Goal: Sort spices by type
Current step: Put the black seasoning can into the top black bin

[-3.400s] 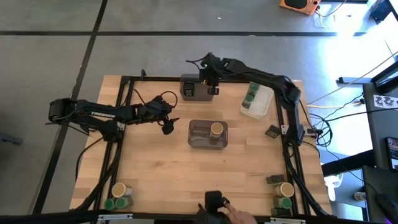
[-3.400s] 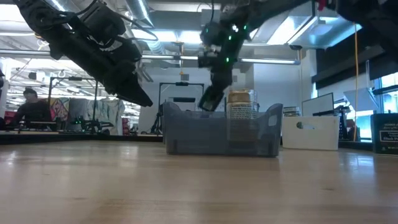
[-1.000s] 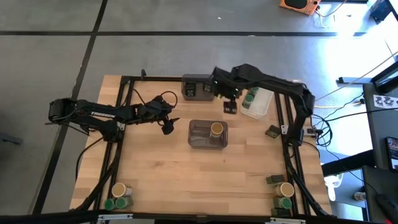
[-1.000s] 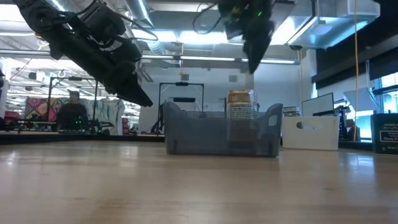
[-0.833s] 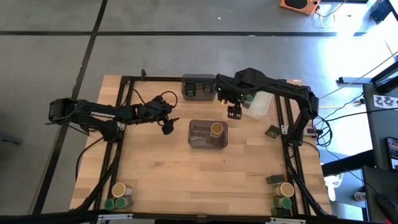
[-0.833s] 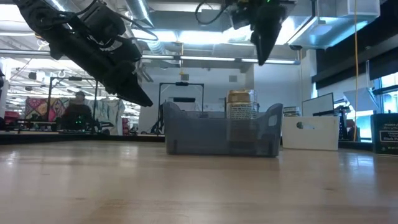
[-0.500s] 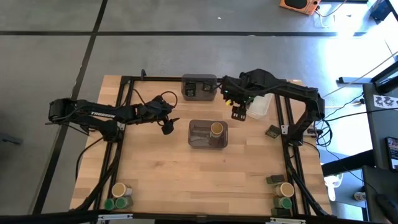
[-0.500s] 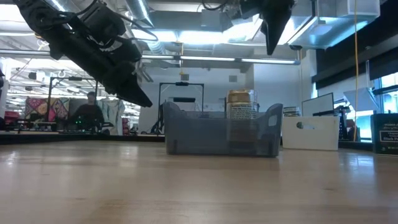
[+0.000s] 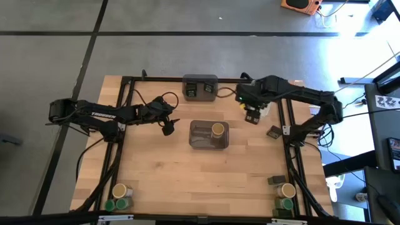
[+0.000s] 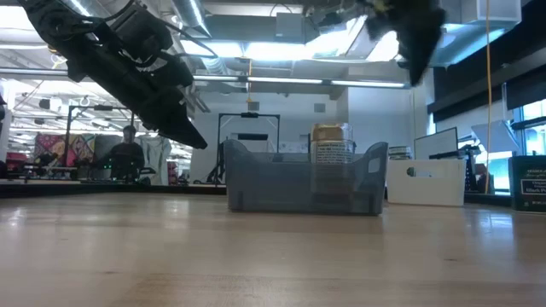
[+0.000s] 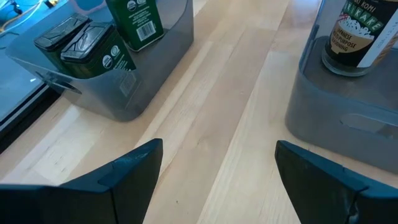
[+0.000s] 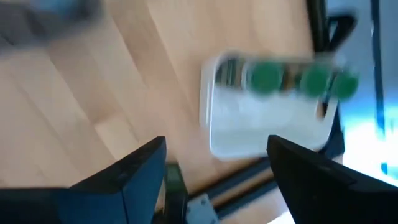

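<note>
From above, the right claw [image 9: 252, 116] hangs over the white tray [image 9: 265, 107] at the bench's [image 9: 162, 175] far right, its fingers spread with nothing between them; the left claw [image 9: 169, 127] is poised left of the middle bin [image 9: 208, 144], likewise spread and empty. A tan-lidded jar [image 9: 217, 129] stands in that bin's right part, between the two claws, and dark tins [image 9: 199, 91] sit in the far bin [image 9: 200, 80], well left of the right claw. More jars cluster at the near corners, a tan and green group [image 9: 119, 199] on the left and another [image 9: 285, 197] on the right, with a loose tin [image 9: 273, 132] beside the right rail. Since a second ago the right claw has swung rightward from beside the far bin to over the tray, while the left arm has stayed put. At bench level, the jar [image 10: 329, 147] rises above the grey bin's [image 10: 256, 183] wall, the left claw [image 10: 175, 132] up at the left and the right claw [image 10: 418, 47] high at the right. The left wrist view shows its spread fingers [image 11: 137, 168] over bare wood, tins [image 11: 93, 53] with green labels in one bin and the jar [image 11: 354, 34] with a dark label in the other. The right wrist view shows its parted fingers [image 12: 140, 171] above the tray [image 12: 249, 134], which holds green-lidded jars [image 12: 266, 77] in a row.
</note>
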Motion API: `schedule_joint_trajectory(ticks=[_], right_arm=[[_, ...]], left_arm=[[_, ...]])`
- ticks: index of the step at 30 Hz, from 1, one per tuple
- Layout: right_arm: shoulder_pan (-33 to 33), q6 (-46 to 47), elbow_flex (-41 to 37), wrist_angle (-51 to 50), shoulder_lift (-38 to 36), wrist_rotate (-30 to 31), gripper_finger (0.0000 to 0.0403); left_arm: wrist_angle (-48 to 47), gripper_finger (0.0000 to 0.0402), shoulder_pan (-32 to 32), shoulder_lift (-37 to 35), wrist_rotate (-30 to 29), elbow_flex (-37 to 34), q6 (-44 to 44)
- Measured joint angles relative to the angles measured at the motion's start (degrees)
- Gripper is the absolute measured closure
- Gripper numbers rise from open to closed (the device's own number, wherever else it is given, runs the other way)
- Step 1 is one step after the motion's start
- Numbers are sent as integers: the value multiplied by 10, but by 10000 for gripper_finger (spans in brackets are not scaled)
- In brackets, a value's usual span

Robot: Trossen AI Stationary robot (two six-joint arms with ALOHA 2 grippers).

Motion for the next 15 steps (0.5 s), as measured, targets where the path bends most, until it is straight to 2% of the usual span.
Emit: schedule_joint_trajectory(ticks=[9, 15], right_arm=[[0, 91, -192, 1, -100, -55, 123], [0, 120, -299, 2, -113, -111, 123]], left_arm=[[3, 91, 0, 0, 0, 0, -7], [5, 92, 0, 0, 0, 0, -7]])
